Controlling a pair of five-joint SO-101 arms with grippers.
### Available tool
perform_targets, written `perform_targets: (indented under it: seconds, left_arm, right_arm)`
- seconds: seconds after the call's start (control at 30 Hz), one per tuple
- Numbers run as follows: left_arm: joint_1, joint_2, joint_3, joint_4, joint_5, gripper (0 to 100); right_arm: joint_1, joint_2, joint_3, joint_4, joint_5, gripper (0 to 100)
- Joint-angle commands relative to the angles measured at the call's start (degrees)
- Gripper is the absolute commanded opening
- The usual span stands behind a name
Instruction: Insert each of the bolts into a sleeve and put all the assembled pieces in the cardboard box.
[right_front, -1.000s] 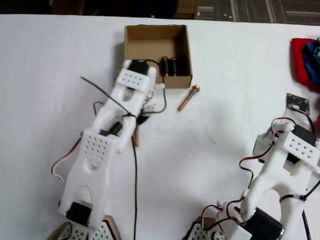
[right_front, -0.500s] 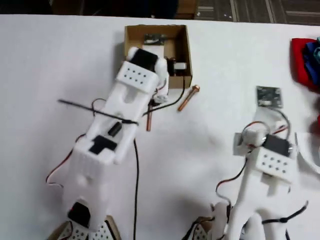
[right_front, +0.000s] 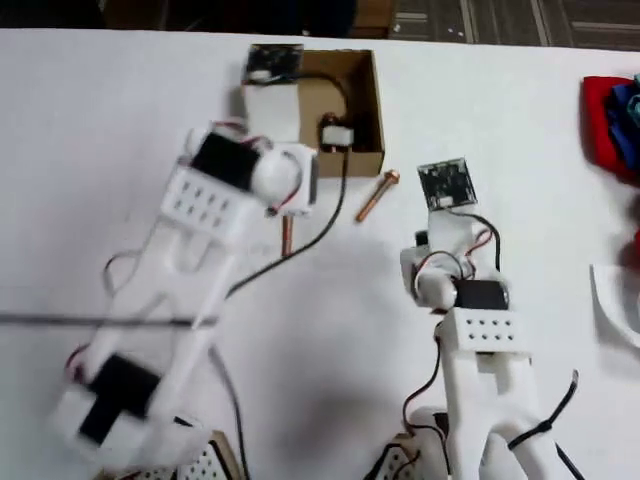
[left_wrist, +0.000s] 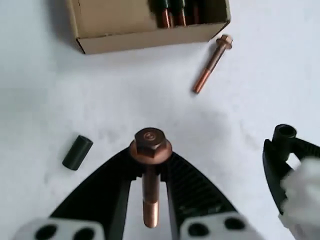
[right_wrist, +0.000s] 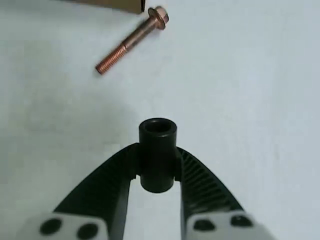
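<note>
My left gripper (left_wrist: 150, 162) is shut on a copper bolt (left_wrist: 150, 187), held by its shank with the hex head outward; from above the bolt (right_front: 287, 236) hangs just in front of the cardboard box (right_front: 375, 110). My right gripper (right_wrist: 158, 161) is shut on a black sleeve (right_wrist: 158, 150), its open bore facing out. A loose copper bolt (right_front: 376, 196) (left_wrist: 212, 64) (right_wrist: 131, 40) lies on the table beside the box's near right corner. Another black sleeve (left_wrist: 77, 152) lies loose on the table. Assembled pieces (left_wrist: 172, 12) rest inside the box (left_wrist: 150, 35).
The right arm (right_front: 485, 335) stands in the middle of the table, short of the loose bolt. The other gripper's sleeve (left_wrist: 285, 134) shows off to one side in the left wrist view. A red cloth (right_front: 610, 110) and a white object (right_front: 615, 300) lie at the table's right edge.
The left arm has swung towards the left and lifted, carrying the bolt up near the box front. The right arm has moved left and forward from the right edge towards the loose bolt.
</note>
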Motion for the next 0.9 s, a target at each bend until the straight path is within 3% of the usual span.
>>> perform_targets:
  seconds: [0.0, 0.1, 0.27, 0.37, 0.57, 0.87]
  left_arm:
    - [-2.4, -17.2, 16.4, -18.3, -0.1, 2]
    - [-2.2, -27.0, 28.8, -31.0, -0.1, 3]
    - [-1.1, -39.6, 47.0, -53.5, -0.5, 3]
    - [-0.4, -44.5, 54.1, -61.7, -0.4, 3]
    - [3.1, -46.1, 57.1, -62.6, -0.4, 3]
    - [4.0, -46.0, 53.2, -62.7, -0.1, 3]
  right_arm:
    - [-2.3, -1.7, 0.5, -6.5, -8.1, 2.3]
    - [-6.4, -1.7, 3.5, -14.1, -11.9, 2.3]
    - [-14.2, -1.8, 8.4, -23.2, -12.1, 2.3]
    - [-16.0, -1.8, 11.2, -29.0, -12.1, 2.3]
    - [-19.1, -1.7, 13.6, -39.2, -12.1, 2.3]
    - [-24.5, -2.2, 13.6, -40.0, -12.1, 2.3]
